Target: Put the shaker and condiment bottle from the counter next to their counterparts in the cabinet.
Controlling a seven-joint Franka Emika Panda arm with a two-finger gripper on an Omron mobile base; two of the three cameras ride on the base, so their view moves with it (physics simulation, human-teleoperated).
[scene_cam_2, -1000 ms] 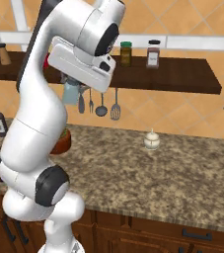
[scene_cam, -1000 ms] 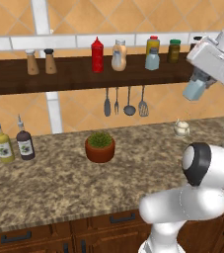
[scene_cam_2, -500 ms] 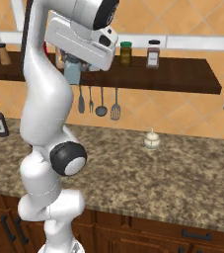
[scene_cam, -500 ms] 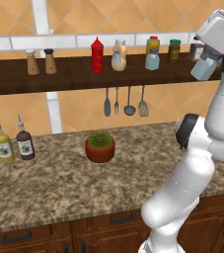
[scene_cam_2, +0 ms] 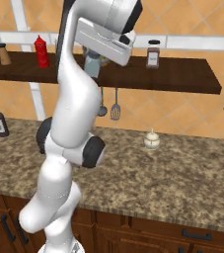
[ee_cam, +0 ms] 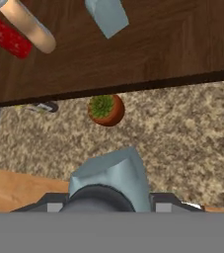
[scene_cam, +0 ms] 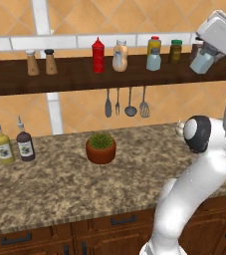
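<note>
The long dark brown wooden shelf (scene_cam: 74, 77) carries two brown wooden mills (scene_cam: 40, 62), a red squeeze bottle (scene_cam: 98, 55), a peach-orange bottle (scene_cam: 119, 56), a pale blue-grey shaker (scene_cam: 154, 60), two jars behind it, and a dark-capped spice jar (scene_cam_2: 153, 53). On the speckled granite counter (scene_cam: 59, 189) stand a yellow oil bottle (scene_cam: 3, 146), a dark oil bottle (scene_cam: 25, 144), a potted plant (scene_cam: 101, 148) and a small cream pot (scene_cam_2: 152, 140).

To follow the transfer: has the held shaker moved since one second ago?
Yes. The shaker in the gripper has risen from below the cabinet board to its level.
</note>
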